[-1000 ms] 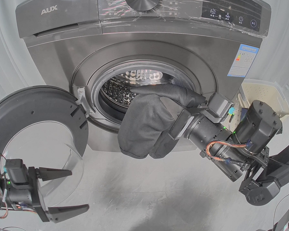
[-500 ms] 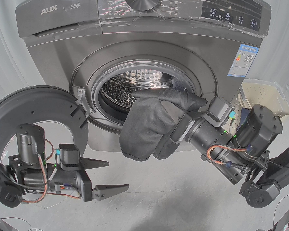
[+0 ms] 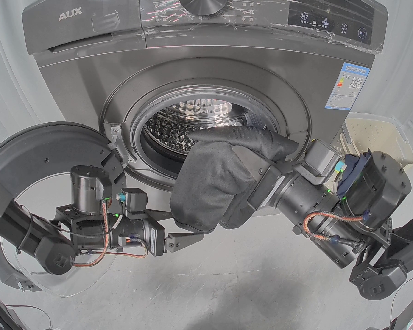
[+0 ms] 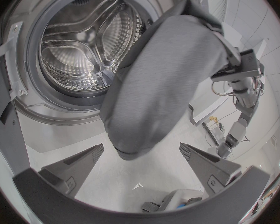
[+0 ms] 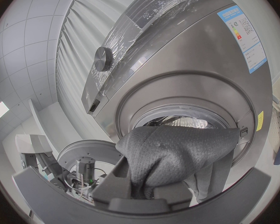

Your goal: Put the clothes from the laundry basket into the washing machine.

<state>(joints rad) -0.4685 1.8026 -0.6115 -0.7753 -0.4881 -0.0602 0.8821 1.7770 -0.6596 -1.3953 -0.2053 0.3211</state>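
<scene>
A dark grey garment [image 3: 211, 179] hangs in front of the washing machine's open drum [image 3: 179, 124], its top fold at the lower right of the opening. My right gripper [image 3: 261, 161] is shut on it, and the cloth drapes over the fingers [image 5: 121, 175]. My left gripper [image 3: 179, 229] is open just below and left of the garment's hanging end [image 4: 127, 150], which dangles between its fingers [image 4: 81, 159] without touching them. The cream laundry basket [image 3: 385, 136] stands to the machine's right with a blue cloth [image 3: 353, 167] in it.
The round machine door [image 3: 41, 152] is swung open to the left, behind my left arm. The drum [image 4: 74, 56] holds no clothes that I can see. Bare grey floor [image 3: 215, 280] lies in front of the machine.
My left arm has come down and to the right, from the left to just under the garment's end. The right gripper with the garment has shifted slightly right.
</scene>
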